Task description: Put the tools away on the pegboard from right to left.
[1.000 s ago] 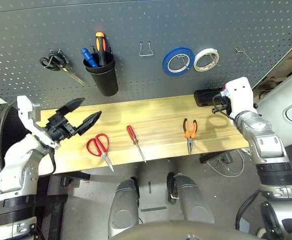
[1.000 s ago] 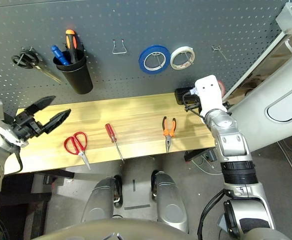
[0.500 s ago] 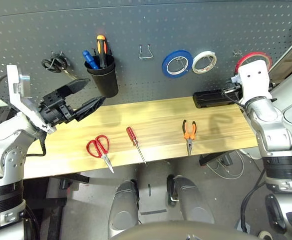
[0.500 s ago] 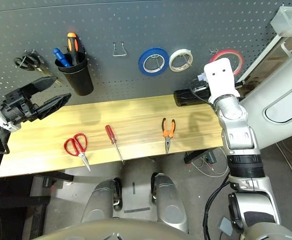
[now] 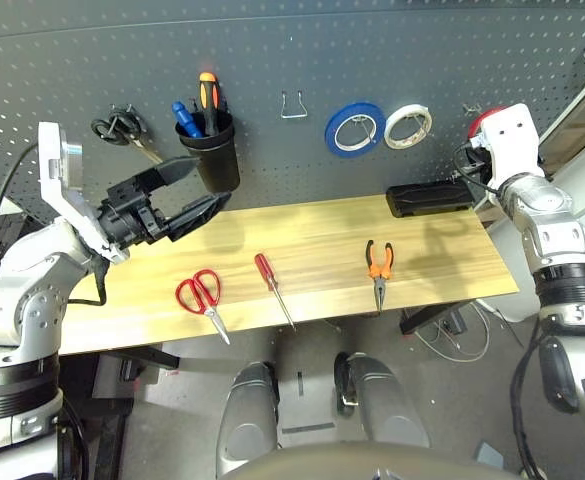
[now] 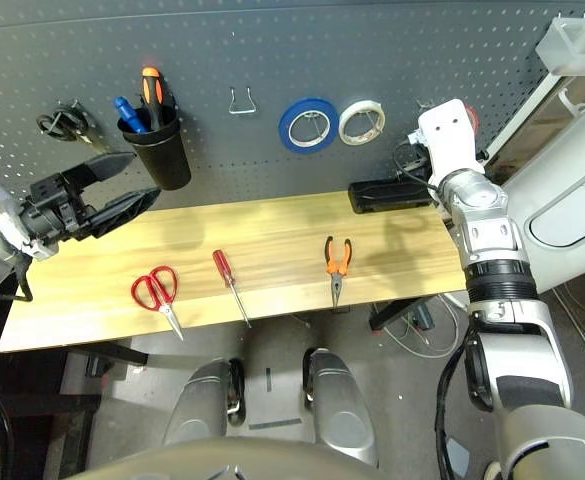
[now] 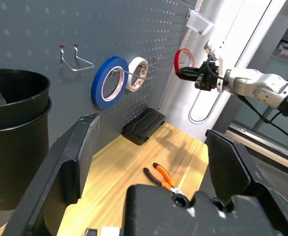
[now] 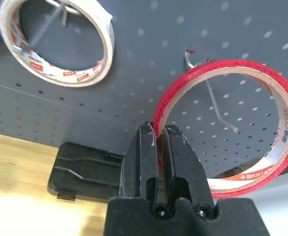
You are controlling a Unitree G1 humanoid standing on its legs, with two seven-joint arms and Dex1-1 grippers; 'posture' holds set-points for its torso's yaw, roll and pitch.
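The red tape ring is pinched by the right gripper at a far-right pegboard hook — the left gripper is spread, empty.

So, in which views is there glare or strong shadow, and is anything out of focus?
Eye views: glare whitens the wooden table behind the pliers. Right wrist view: the right gripper and red tape ring are sharp; bright glare on the table. Left wrist view: the near left gripper is soft.

Head stereo overhead, wrists close
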